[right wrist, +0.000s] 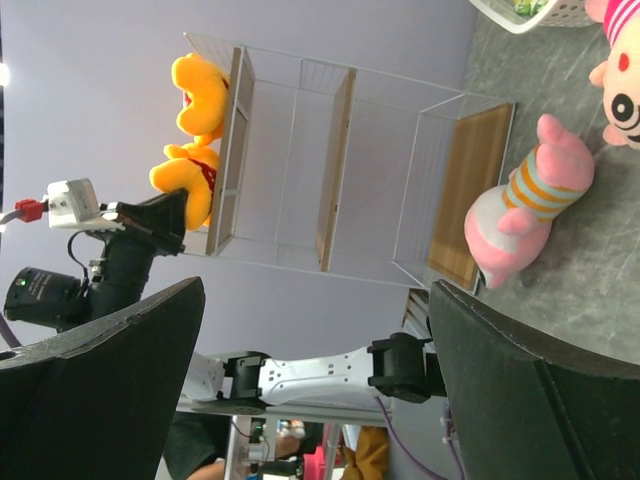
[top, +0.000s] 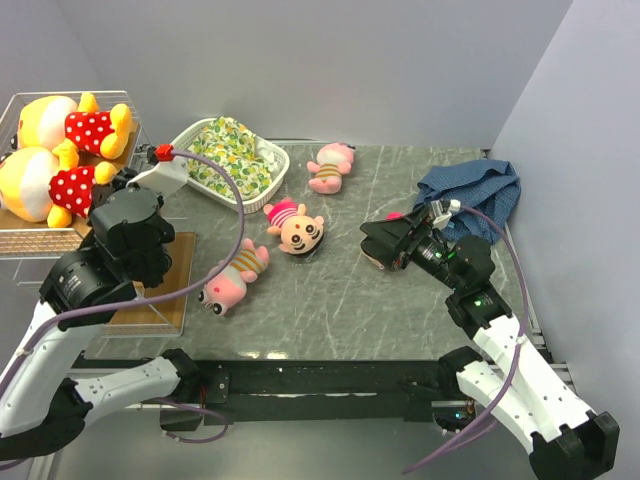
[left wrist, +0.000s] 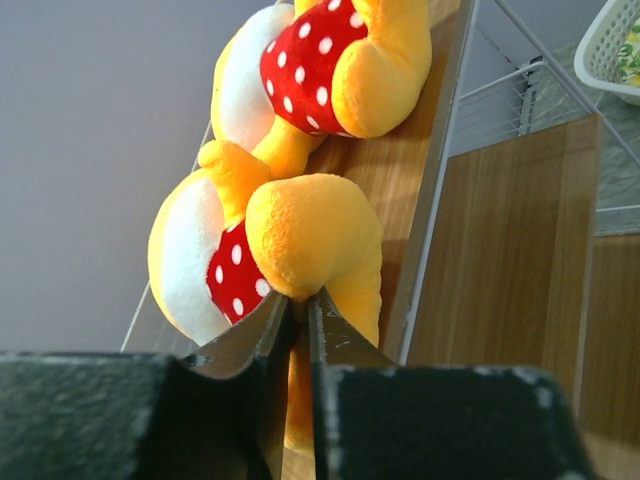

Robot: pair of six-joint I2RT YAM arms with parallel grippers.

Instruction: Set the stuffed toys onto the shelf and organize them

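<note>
Two yellow bears in red dotted shirts lie on the top board of the shelf [top: 40, 240]: the far bear [top: 70, 125] and the near bear [top: 45, 185]. My left gripper [top: 105, 190] is at the near bear's [left wrist: 300, 230] leg, jaws pinched narrow on the yellow plush [left wrist: 298, 300]. Four toys lie on the table: one [top: 330, 165] at the back, a round-faced one [top: 295, 228] in the middle, one [top: 232, 278] by the shelf's foot, and one mostly hidden beneath my right gripper. My right gripper [top: 372, 245] hovers wide open over mid-table, empty [right wrist: 315, 380], and faces the striped pink toy [right wrist: 530, 200].
A white oval basket [top: 275, 175] holding floral cloth stands behind the pink toys. A blue checked cloth [top: 470, 190] lies at the back right. The shelf's lower wooden board [top: 160, 290] sits at table level on the left.
</note>
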